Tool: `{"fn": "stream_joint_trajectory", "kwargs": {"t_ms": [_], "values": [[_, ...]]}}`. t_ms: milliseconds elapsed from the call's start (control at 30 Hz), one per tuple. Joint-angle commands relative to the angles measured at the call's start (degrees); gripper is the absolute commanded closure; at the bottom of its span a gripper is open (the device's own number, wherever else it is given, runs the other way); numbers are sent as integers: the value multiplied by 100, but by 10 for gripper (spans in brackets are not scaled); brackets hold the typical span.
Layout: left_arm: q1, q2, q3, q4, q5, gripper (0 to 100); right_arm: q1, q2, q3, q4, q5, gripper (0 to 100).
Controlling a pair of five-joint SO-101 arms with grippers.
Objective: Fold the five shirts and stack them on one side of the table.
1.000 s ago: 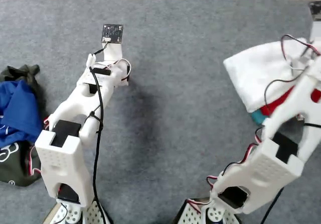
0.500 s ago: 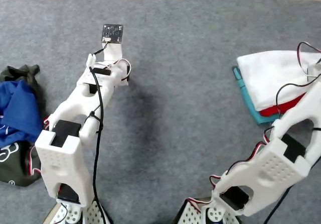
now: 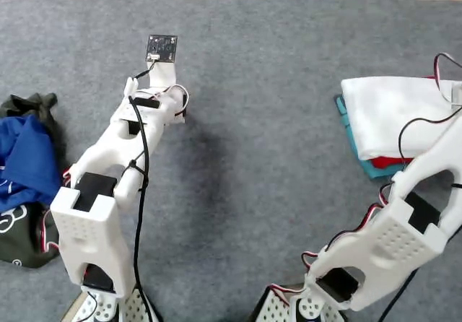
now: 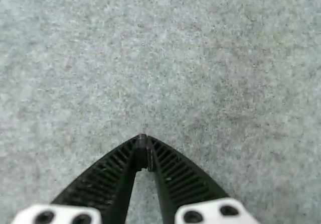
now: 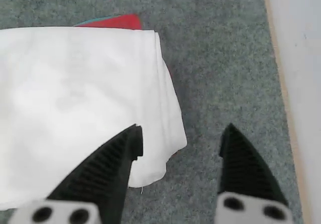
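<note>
White folded shirt (image 5: pixel 75 93) lies under the released right end effector (image 5: pixel 183 131); the crumpled blue shirt (image 3: pixel 29 156) sits well apart from it, nearer the clenched left end effector (image 4: pixel 143 139).

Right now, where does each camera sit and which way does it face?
High view: fixed above the table, looking down on the grey mat, left arm, right arm, white shirt and unfolded pile.
Left wrist view: on the left arm, facing down past the shut left gripper at the mat.
Right wrist view: on the right arm, facing down past the open right gripper at the white shirt.
Shared: high and right wrist views both show the white shirt over a red shirt.
</note>
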Motion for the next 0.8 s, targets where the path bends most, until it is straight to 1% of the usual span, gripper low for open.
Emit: {"fn": "stream_joint_trajectory", "kwargs": {"t_ms": [0, 67, 100, 200, 333, 400, 500, 567, 667, 700, 767], "values": [[-57, -132, -321, 18, 26, 971, -44, -13, -382, 281, -44, 991], [-163, -141, -321, 0, 26, 971, -70, 75, -163, 281, -220, 950], [-224, -167, -321, 0, 26, 971, -70, 163, -75, 264, -343, 946], [-523, -484, -242, 35, 26, 971, 18, 620, 251, -44, -457, 975], [-989, -1187, -189, 695, 18, 971, 97, 1543, 347, -703, -475, 983], [-1262, -1591, -189, 1037, -193, 971, 53, 1886, 321, -791, -466, 983], [-1727, -2268, -189, 1477, -721, 971, -105, 1903, -101, -369, -475, 983], [-2079, -2778, -189, 1837, -993, 968, -176, 1859, -664, 105, -475, 983], [-2545, -3560, -268, 2804, -1653, 949, -308, 1789, -1622, 932, -448, 982], [-2703, -3754, -295, 3121, -1793, 932, -334, 1771, -1947, 1196, -440, 982], [-3134, -4158, -242, 3622, -1855, 888, -422, 1771, -2677, 1635, -440, 981]]}}
